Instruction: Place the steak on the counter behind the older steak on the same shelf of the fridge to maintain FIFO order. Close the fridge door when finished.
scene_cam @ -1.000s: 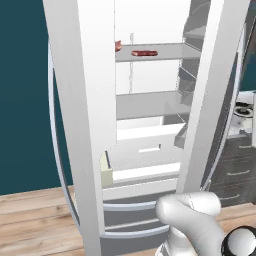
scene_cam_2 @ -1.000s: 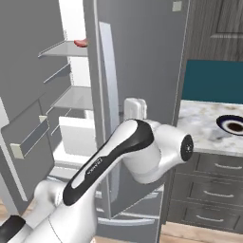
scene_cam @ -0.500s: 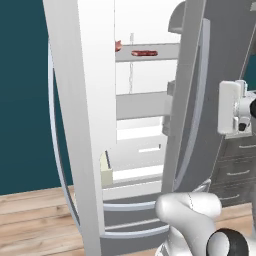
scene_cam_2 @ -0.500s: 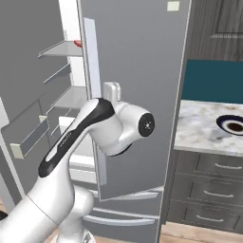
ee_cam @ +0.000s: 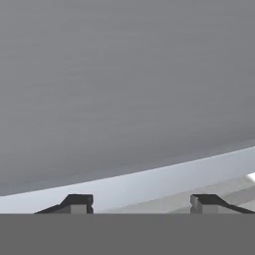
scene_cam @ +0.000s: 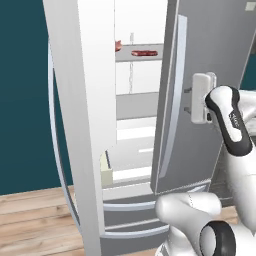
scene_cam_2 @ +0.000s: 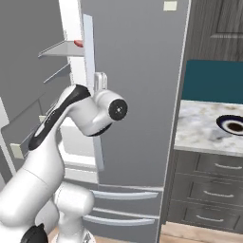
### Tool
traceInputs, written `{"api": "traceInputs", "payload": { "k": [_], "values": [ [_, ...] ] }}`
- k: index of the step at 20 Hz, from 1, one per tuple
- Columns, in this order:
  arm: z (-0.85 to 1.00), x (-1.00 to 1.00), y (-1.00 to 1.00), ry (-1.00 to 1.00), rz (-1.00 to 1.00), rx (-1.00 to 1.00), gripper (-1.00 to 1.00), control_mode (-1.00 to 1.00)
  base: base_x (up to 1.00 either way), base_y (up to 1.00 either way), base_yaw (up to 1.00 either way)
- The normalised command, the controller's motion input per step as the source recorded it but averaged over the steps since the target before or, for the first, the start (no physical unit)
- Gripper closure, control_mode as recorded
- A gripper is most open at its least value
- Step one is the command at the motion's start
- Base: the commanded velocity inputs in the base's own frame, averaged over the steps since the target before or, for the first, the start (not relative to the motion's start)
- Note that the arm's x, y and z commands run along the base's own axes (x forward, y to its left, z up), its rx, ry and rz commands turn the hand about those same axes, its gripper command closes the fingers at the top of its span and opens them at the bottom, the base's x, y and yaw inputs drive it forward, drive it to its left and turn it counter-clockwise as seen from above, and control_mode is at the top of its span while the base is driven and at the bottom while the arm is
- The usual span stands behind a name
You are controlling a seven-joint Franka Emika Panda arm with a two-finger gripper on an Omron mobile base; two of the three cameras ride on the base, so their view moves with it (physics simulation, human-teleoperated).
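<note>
Fridge (scene_cam: 210, 60) seen mid-closing, right door swung most of the way in, left door (scene_cam: 80, 115) standing wide open. Judged late in the task. Upper shelf (scene_cam: 142, 53) carries both pieces of meat: older steak (scene_cam: 144, 52), flat and dark red, toward the front, and a pale pink chunk, taken to be the steak (scene_cam: 118, 45), further back at the left, partly hidden by the open left door. Placement therefore looks done; closing remains, with both doors yet to seat.

Marble desk (scene_cam_2: 201, 128) to the right of the fridge, bearing a dark-rimmed dish (scene_cam_2: 233, 125) and no meat.

White arm raised at the right door, hand close against its grey outer face beside the pale handle (scene_cam_2: 91, 71). Pincer (ee_cam: 142, 203) released, fingertips (ee_cam: 75, 202) set well apart with nothing between them, aimed at the door's grey panel and pale edge band. Cannot tell whether the tips actually touch the door or sit just off it.
</note>
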Motion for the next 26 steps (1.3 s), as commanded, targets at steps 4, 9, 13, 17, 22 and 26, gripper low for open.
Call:
{"api": "traceInputs", "payload": {
  "k": [4, 9, 13, 17, 22, 26],
  "values": [
    [0.24, 0.74, 0.1, 0.0, -0.13, -0.01, -1.0, -1.0, 0.0, 0.0, 0.0],
    [0.25, 0.75, 0.0, 0.01, -0.13, 0.0, -1.0, -1.0, 0.0, 0.0, 0.0],
    [0.14, 0.38, -0.02, 0.04, -0.07, 0.0, -1.0, -1.0, 0.0, 0.0, 0.0],
    [0.11, -0.9, -0.07, -0.04, -0.02, 0.0, -1.0, -1.0, 0.0, 0.0, 0.0],
    [0.04, -1.0, 0.01, -0.19, -0.03, -0.02, -1.0, -1.0, 0.0, 0.0, 0.0],
    [-0.05, -1.0, 0.6, -0.33, 0.0, -0.22, -1.0, -1.0, 0.0, 0.0, 0.0]
  ]
}}
